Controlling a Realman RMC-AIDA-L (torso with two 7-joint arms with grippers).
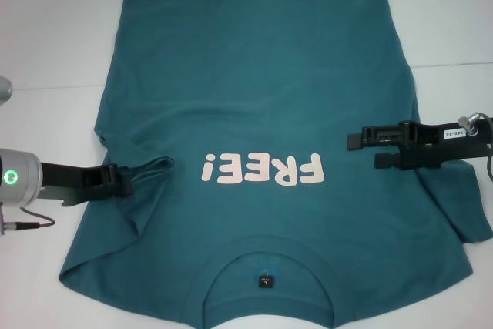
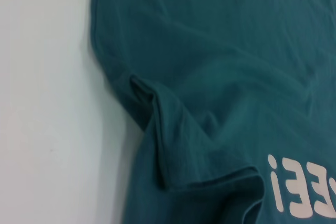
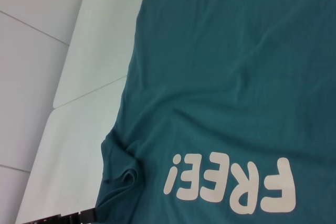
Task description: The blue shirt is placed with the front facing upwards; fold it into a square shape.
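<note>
Your teal-blue cotton T-shirt (image 1: 262,105) lies unfolded; left gripper (image 1: 123,180) pinches the lower-left sleeve, right gripper (image 1: 360,148) hovers released mid-right.

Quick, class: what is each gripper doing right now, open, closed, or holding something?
Left gripper: closed on the left sleeve of the blue shirt, which is pulled in over the body.
Right gripper: open, over the shirt's right side, holding nothing.

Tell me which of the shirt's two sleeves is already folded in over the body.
The left sleeve, pulled inward by the left claw toward the FREE! lettering. The right sleeve lies spread flat, beneath the right claw.
</note>
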